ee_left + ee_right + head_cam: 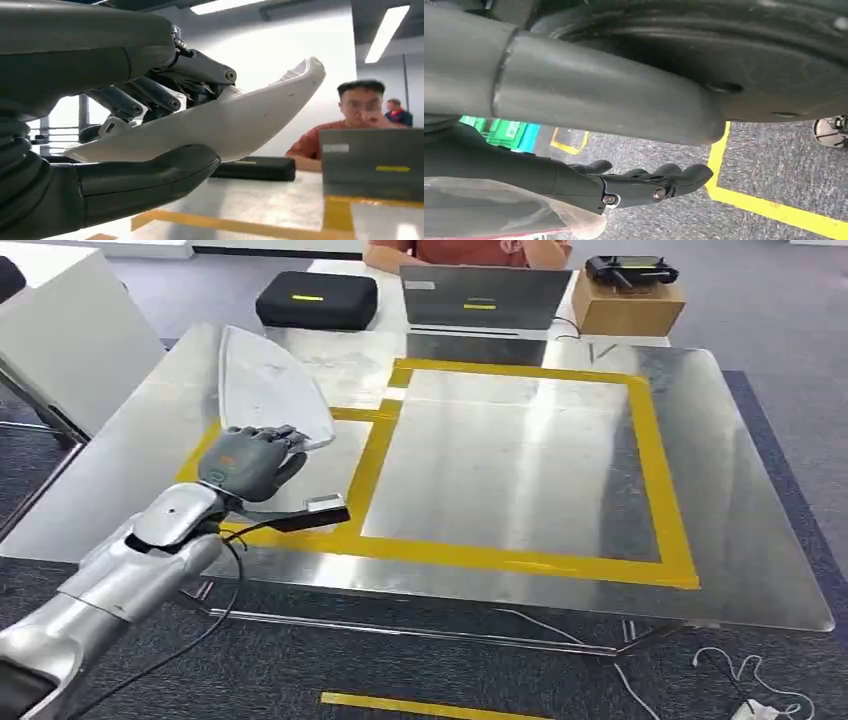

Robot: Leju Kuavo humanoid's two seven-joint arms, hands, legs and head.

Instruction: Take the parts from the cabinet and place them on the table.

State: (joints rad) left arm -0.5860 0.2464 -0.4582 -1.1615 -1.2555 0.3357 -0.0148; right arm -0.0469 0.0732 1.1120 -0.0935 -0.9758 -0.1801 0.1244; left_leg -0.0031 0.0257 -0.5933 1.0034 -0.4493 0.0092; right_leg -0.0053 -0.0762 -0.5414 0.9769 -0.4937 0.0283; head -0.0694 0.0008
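Nearest me in the head view, the left hand (250, 458) grips the white part (268, 385) at its near end, over the surface (760, 540) beside the yellow tape frame (655, 475). Left wrist view: thumb beneath, fingers (150, 95) above, so it stays level for setting down. Right wrist view: the right hand (644, 185) hangs released over the floor.

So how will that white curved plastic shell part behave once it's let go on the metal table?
The white curved plastic shell part looks stiff: it holds shape beyond the left hand. Probably light, held at one end. Its curved underside may rock or slide on the shiny metal table.
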